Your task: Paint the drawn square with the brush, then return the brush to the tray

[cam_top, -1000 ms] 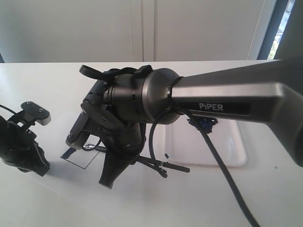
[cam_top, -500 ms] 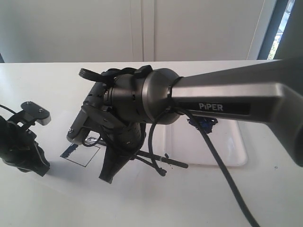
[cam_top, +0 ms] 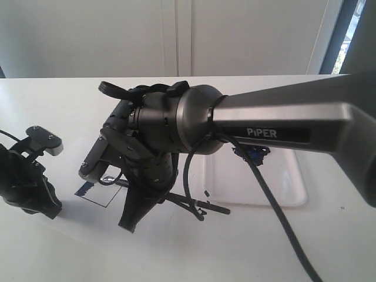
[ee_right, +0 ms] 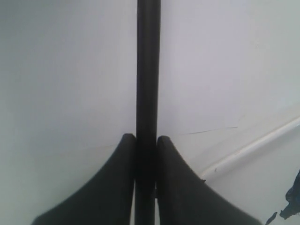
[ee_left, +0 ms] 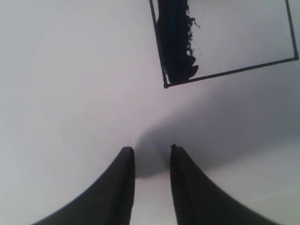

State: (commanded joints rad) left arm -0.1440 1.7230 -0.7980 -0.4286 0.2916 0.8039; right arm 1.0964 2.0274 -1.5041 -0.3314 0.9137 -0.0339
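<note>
at the far left, the left gripper [cam_top: 26,185] is sitting low over the white table [cam_top: 59,100]. its jaws are standing a little apart with nothing between them, and its wrist view is looking down on bare white surface. just beside it, toward the middle, the drawn square [ee_left: 234,42] is lying flat. a streak of dark blue paint [ee_left: 174,42] is running along one inner edge of it, while the rest of the inside is showing blank white.

the right gripper [cam_top: 130,218] is reaching across the middle and hanging just right of the square, with its fingers pointing down at the table. its jaws are pinching the thin black handle of the brush [ee_right: 148,70]. in the exterior view the free end of the handle is sticking out to the right, low over the table. the brush tip is hiding behind the gripper, so i cannot tell whether it is touching the square.

further right, the glossy tray [cam_top: 288,188] is sitting on the table, carrying a dark blue blob [cam_top: 254,154] near its far edge.
</note>
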